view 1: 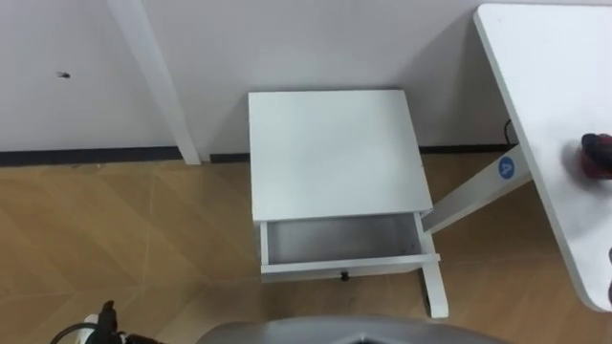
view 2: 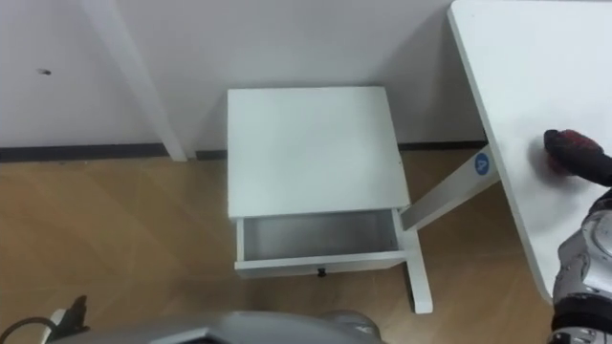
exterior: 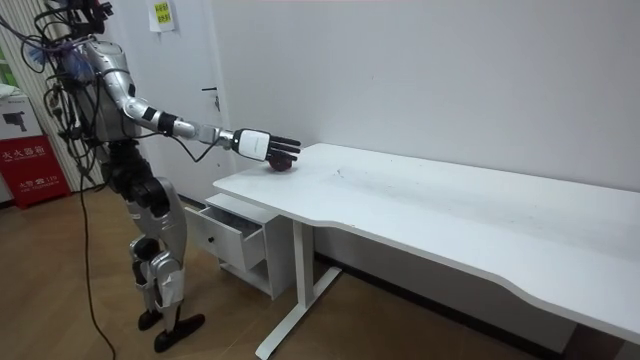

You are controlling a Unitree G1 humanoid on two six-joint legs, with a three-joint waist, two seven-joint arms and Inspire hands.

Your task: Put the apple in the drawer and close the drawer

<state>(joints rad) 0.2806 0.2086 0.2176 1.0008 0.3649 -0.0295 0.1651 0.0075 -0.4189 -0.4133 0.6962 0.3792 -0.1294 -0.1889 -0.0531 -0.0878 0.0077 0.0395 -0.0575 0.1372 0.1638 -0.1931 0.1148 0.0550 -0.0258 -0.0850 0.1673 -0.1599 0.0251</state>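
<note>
One right hand (exterior: pixel 256 145) lies straight-fingered over the apple (exterior: pixel 286 163) on the table (exterior: pixel 420 200), drawer (view 1: pixel 339 239) open.

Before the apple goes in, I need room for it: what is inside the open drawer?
The visible part of the drawer holds nothing, just bare grey floor. Its rear is covered by the cabinet top. The apple sits on the desk at the right hand.
</note>
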